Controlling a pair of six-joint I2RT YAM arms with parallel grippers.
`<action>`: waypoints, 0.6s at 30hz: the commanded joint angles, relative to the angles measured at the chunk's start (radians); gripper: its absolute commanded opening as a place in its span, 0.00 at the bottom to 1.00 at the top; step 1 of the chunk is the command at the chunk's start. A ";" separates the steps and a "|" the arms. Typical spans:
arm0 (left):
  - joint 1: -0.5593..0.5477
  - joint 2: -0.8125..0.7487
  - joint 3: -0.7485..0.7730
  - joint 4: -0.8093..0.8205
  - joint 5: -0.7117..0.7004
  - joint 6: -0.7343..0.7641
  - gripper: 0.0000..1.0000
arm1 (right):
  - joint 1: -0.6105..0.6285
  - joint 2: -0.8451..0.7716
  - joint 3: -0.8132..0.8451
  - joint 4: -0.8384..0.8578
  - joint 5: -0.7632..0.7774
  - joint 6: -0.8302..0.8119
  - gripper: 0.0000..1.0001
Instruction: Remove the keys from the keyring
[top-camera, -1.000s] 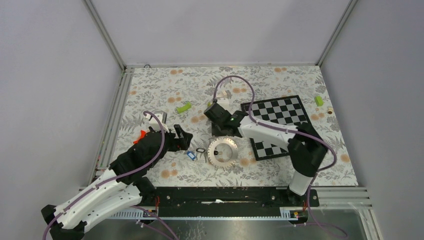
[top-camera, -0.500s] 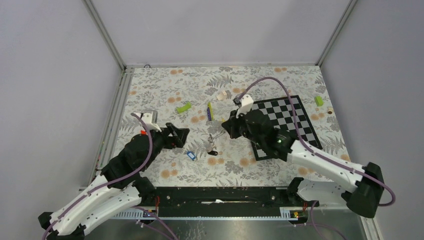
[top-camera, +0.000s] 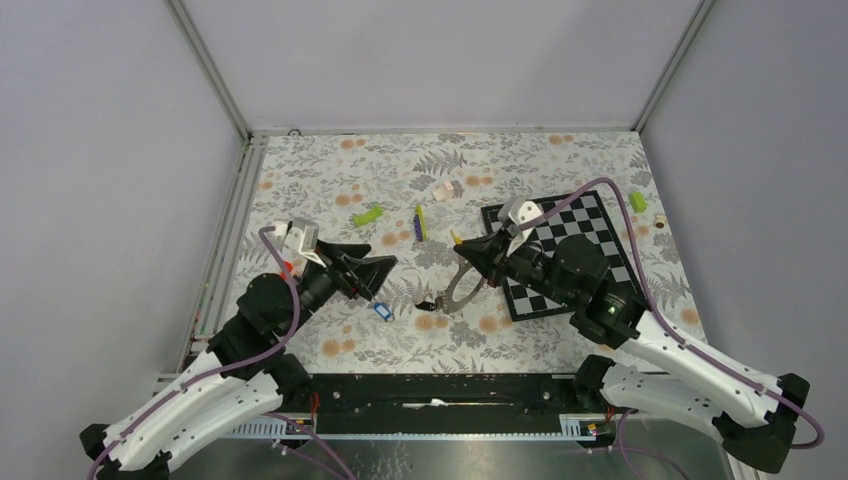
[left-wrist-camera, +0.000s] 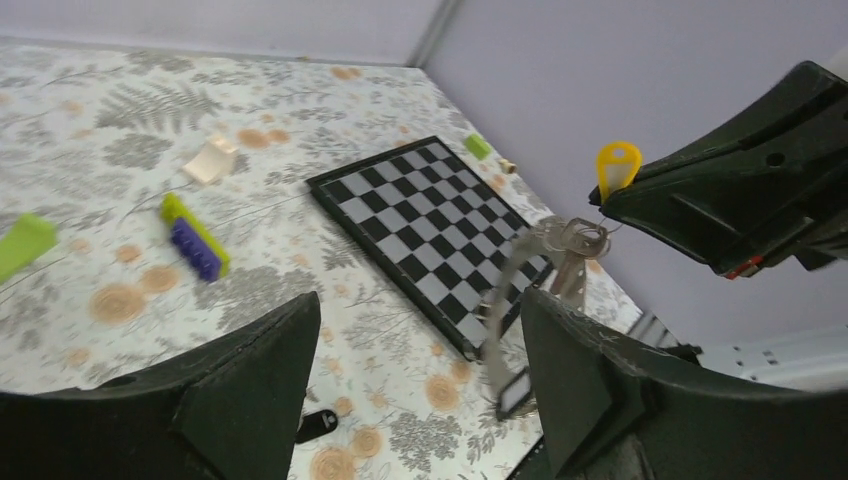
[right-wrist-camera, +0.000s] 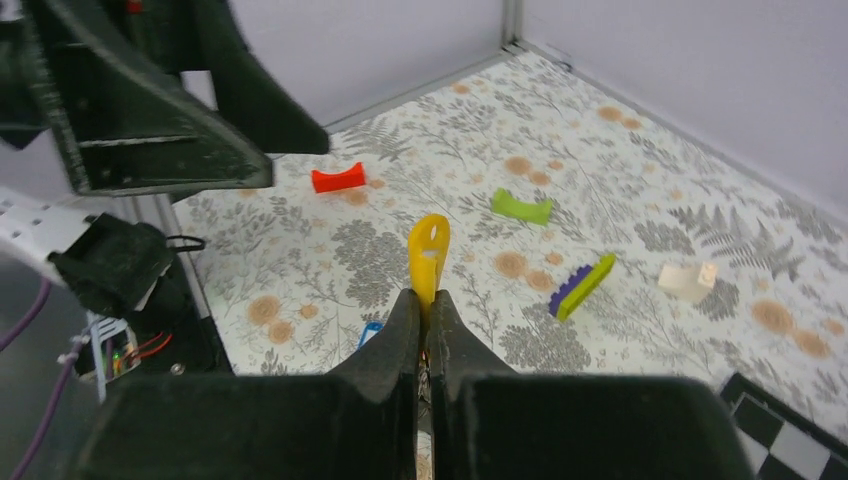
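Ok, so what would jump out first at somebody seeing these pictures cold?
The right claw, shut on a yellow key tag, holds up the big grey keyring, which hangs from it beside the chessboard. Facing it from the left, the left claw gapes open, with a blue-tagged key lying loose near it.

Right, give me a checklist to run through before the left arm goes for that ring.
1. The right pincer is shut on the yellow tag: ok.
2. The ring hangs below that tag: ok.
3. The left pincer is open: ok.
4. The left pincer's fingers are around the ring: not ok, they are apart from it.
5. The blue key is off the ring and lies on the table: ok.
6. Count of keys on the ring: cannot tell.
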 joint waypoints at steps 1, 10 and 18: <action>0.005 0.039 0.004 0.185 0.179 0.036 0.77 | 0.000 -0.071 -0.006 0.114 -0.196 -0.123 0.00; 0.005 0.087 0.001 0.271 0.268 0.047 0.74 | 0.000 -0.196 -0.118 0.302 -0.538 -0.245 0.00; 0.004 0.117 -0.039 0.417 0.407 0.012 0.68 | 0.000 -0.199 -0.155 0.440 -0.714 -0.271 0.00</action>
